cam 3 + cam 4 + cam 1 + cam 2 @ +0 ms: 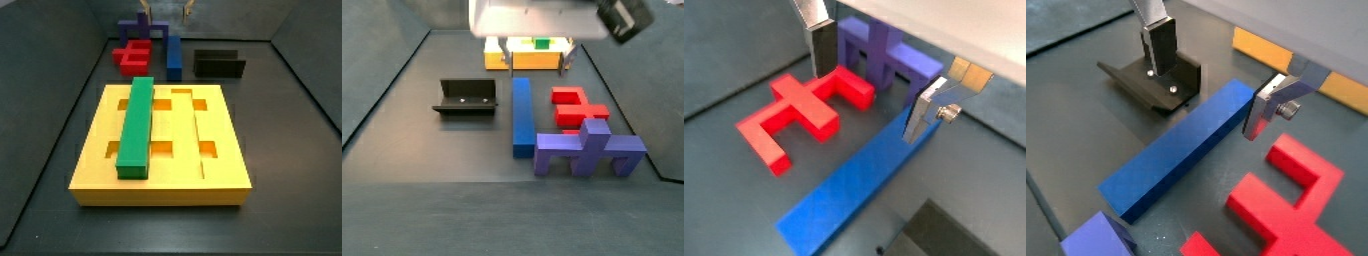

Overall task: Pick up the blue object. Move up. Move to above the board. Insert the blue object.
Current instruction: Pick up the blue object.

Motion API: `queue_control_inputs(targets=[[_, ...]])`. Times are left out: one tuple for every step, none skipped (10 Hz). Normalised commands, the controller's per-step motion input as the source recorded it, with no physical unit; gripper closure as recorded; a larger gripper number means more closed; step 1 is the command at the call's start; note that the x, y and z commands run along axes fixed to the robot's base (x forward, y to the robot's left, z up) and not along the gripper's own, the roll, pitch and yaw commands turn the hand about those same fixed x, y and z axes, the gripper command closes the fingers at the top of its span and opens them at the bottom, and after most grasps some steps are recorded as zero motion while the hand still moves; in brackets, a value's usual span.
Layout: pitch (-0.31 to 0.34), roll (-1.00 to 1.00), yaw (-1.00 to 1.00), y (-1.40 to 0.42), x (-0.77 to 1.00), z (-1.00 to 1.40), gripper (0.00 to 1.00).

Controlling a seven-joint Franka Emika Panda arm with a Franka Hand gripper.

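The blue object [1173,150] is a long blue bar lying flat on the dark floor; it also shows in a wrist view [858,185] and in both side views [174,55] [521,115]. My gripper [1211,82] is open and empty, high over the bar's middle. One finger [1264,108] is on the side towards the red piece, the other finger [1157,50] towards the fixture. The gripper also shows in a wrist view [871,85]. The board [160,140] is a large yellow block with a green bar [138,125] in one groove.
A red piece [798,110] and a purple piece [885,60] lie beside the blue bar, opposite the dark fixture [1153,85]. In a side view the fixture [465,97] is left of the bar, the red piece [576,108] and purple piece [589,150] right.
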Motion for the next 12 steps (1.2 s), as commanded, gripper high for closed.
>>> queue_control_inputs(targets=[[-0.051,-0.07,-0.07,0.03,0.05,-0.70,0.00],[-0.036,-0.07,-0.05,0.00,0.03,-0.54,0.00],[-0.027,-0.06,-0.01,0.00,0.05,-0.49,0.00],[-0.014,-0.09,0.00,0.01,0.09,-0.43,0.00],[-0.003,-0.16,0.00,0.09,0.19,-0.38,0.00],[0.000,-0.17,0.00,0.10,0.19,-0.33,0.00],[0.000,-0.14,0.00,0.11,0.12,-0.34,0.00],[-0.013,-0.12,0.00,0.09,0.00,-0.29,0.00],[-0.059,-0.09,0.00,0.02,-0.15,-0.15,0.00],[-0.070,-0.06,0.00,0.00,-0.17,-0.11,0.00],[-0.070,-0.06,0.00,-0.03,-0.01,-0.15,0.00],[-0.040,-0.05,0.00,-0.04,0.01,-0.21,0.00]])
